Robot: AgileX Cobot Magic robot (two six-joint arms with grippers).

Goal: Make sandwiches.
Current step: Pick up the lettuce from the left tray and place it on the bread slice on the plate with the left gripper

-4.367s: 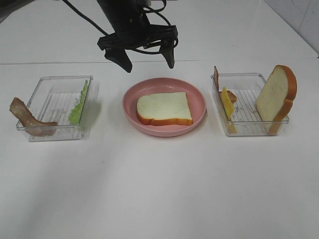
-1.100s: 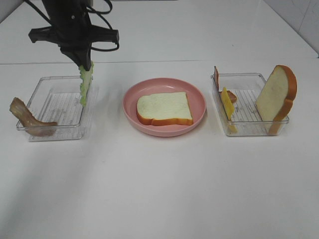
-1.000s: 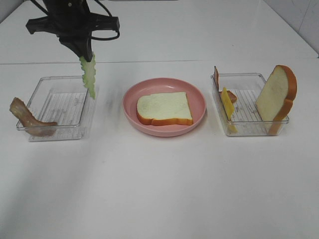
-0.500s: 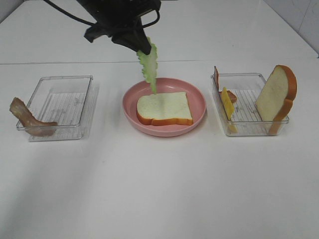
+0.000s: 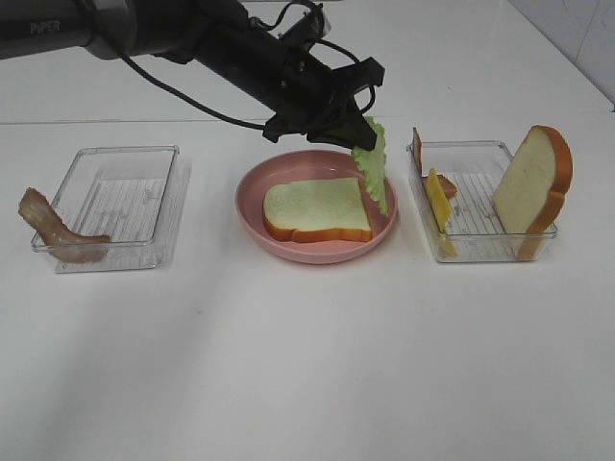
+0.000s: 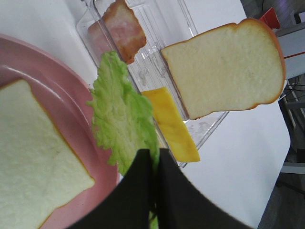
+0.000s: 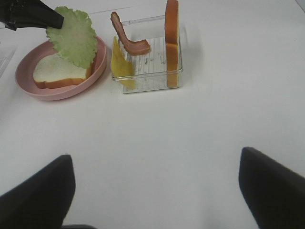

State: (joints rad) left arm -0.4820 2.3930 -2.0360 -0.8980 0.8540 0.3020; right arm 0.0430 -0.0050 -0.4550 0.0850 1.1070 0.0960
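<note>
We log the left hand (image 5: 362, 122) reaching across the middle, its fingers pinched tight on the upper edge of the lettuce (image 5: 373, 168). The leaf hangs above the pink plate (image 5: 252, 213) on the side nearest the right tray (image 5: 480, 252), beside the bread slice (image 5: 315, 206) lying flat in the plate; we cannot tell whether they touch. The right hand (image 7: 155, 160) hovers over the bare table (image 5: 307, 365), spread wide, holding nothing. The right tray holds a second bread slice (image 5: 533, 182) upright, cheese (image 5: 439, 202) and a bacon strip (image 7: 125, 36). A second bacon strip (image 5: 53, 229) drapes over the left tray (image 5: 120, 154).
</note>
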